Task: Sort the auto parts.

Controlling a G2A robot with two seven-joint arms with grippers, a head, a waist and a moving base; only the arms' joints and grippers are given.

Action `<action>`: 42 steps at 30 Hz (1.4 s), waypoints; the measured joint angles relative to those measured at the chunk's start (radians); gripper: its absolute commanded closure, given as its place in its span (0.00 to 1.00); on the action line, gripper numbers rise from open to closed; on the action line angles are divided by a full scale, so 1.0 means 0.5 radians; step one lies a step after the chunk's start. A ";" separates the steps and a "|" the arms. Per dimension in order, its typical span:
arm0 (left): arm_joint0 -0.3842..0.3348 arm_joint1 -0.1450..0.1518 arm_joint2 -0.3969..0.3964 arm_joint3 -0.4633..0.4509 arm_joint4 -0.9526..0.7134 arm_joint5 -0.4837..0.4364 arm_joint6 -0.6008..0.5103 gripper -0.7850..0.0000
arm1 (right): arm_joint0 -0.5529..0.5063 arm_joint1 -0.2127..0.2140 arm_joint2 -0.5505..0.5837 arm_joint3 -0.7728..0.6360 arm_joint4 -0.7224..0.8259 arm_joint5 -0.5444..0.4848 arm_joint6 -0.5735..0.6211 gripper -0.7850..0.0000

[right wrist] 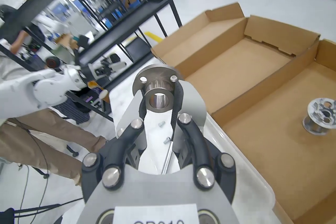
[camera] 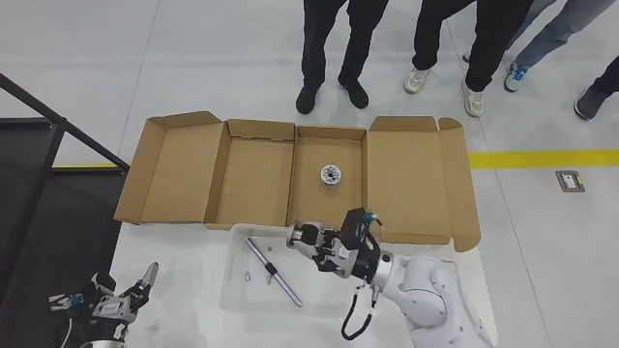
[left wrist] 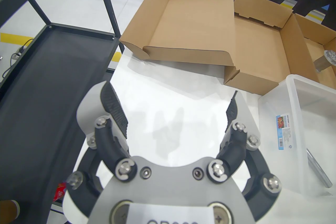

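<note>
Sorting in progress: I judge this the carry stage, with one part lifted and not yet delivered. The open cardboard tray lies across the far side of the table, its bays side by side. Against its near wall sits the clear plastic bin that holds the unsorted parts.

My right gripper hangs above the far end of that bin, just short of the cardboard wall. Its fingers are clamped on the sleeve of a flanged bushing, flange pointing away from the wrist. My left gripper waits well apart over bare tabletop near the table's left edge, fingers spread and holding nothing.

In the bin, a long metal rod lies diagonally on the floor. A machined hub stands alone in the bay straight ahead of the loaded gripper. Three small bolts rest on the bin floor near the rod.

The next move, as I read it, calls for clearing the cardboard wall and picking a bay. I cannot tell whether the bushing belongs with the hub or in an empty bay beside it. The bushing should be lowered close to the floor before release so it does not roll.
</note>
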 measured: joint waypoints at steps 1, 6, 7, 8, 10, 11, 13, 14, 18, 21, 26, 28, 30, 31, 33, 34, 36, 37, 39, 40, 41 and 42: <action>0.000 0.000 0.000 0.000 0.000 0.000 0.000 0.00 | 0.017 0.005 0.010 0.042 0.077 -0.069 -0.019 1.00; 0.000 0.000 0.000 0.000 0.000 0.000 0.000 0.00 | 0.136 0.043 -0.030 0.255 0.594 -0.285 -0.031 1.00; 0.000 0.000 0.000 0.000 0.000 0.000 0.000 0.00 | 0.157 0.053 -0.046 0.275 0.686 -0.282 -0.017 1.00; 0.000 0.000 0.000 0.000 0.000 0.000 0.000 0.00 | 0.184 0.068 -0.070 0.292 0.812 -0.279 0.005 1.00; 0.000 0.000 0.000 0.000 0.000 0.000 0.000 0.00 | 0.221 0.093 -0.104 0.311 1.013 -0.278 0.045 1.00; 0.000 0.000 0.000 0.000 0.000 0.000 0.000 0.00 | 0.243 0.110 -0.121 0.317 1.153 -0.278 0.077 1.00; 0.000 0.000 0.000 0.000 0.000 0.000 0.000 0.00 | 0.270 0.137 -0.139 0.315 1.368 -0.278 0.137 1.00; 0.000 0.000 0.000 0.000 0.000 0.000 0.000 0.00 | 0.281 0.150 -0.145 0.310 1.477 -0.278 0.175 1.00; 0.000 0.000 0.000 0.000 0.000 0.000 0.000 0.00 | 0.311 0.197 -0.143 0.289 2.004 -0.278 0.426 1.00; 0.000 0.000 0.000 0.000 0.000 0.000 0.000 0.00 | 0.324 0.210 -0.109 0.294 2.396 -0.278 0.700 1.00; 0.000 0.000 0.000 0.000 0.000 0.000 0.000 0.00 | 0.344 0.220 -0.132 0.289 2.752 -0.278 0.835 1.00; 0.000 0.000 0.000 0.000 0.000 0.000 0.000 0.00 | 0.350 0.230 -0.153 0.280 2.799 -0.278 0.826 1.00; 0.000 0.000 0.000 0.000 0.000 0.000 0.000 0.00 | 0.356 0.241 -0.164 0.279 2.824 -0.278 0.826 1.00; 0.000 0.000 0.000 0.000 0.000 0.000 0.000 0.00 | 0.358 0.246 -0.169 0.279 2.831 -0.278 0.827 1.00; 0.000 0.000 0.000 0.000 0.000 0.000 0.000 0.00 | 0.363 0.257 -0.178 0.277 2.836 -0.278 0.827 1.00; 0.000 0.000 0.000 0.000 0.000 0.000 0.000 0.00 | 0.364 0.261 -0.182 0.276 2.837 -0.278 0.827 1.00; 0.000 0.000 0.000 0.000 0.000 0.000 0.000 0.00 | 0.368 0.271 -0.188 0.279 2.826 -0.278 0.827 1.00; 0.000 0.000 0.000 0.000 0.000 0.000 0.000 0.00 | 0.371 0.276 -0.186 0.287 2.805 -0.278 0.827 1.00; 0.000 0.000 0.000 0.000 0.000 0.000 0.000 0.00 | 0.379 0.287 -0.178 0.304 2.709 -0.278 0.827 1.00; 0.000 0.000 0.000 0.000 0.000 0.000 0.000 0.00 | 0.381 0.290 -0.178 0.303 2.667 -0.278 0.827 1.00; 0.000 0.000 0.000 0.000 0.000 0.000 0.000 0.00 | 0.383 0.293 -0.178 0.300 2.622 -0.278 0.827 1.00; 0.000 0.000 0.000 0.000 0.000 0.000 0.000 0.00 | 0.385 0.297 -0.174 0.297 2.558 -0.278 0.827 1.00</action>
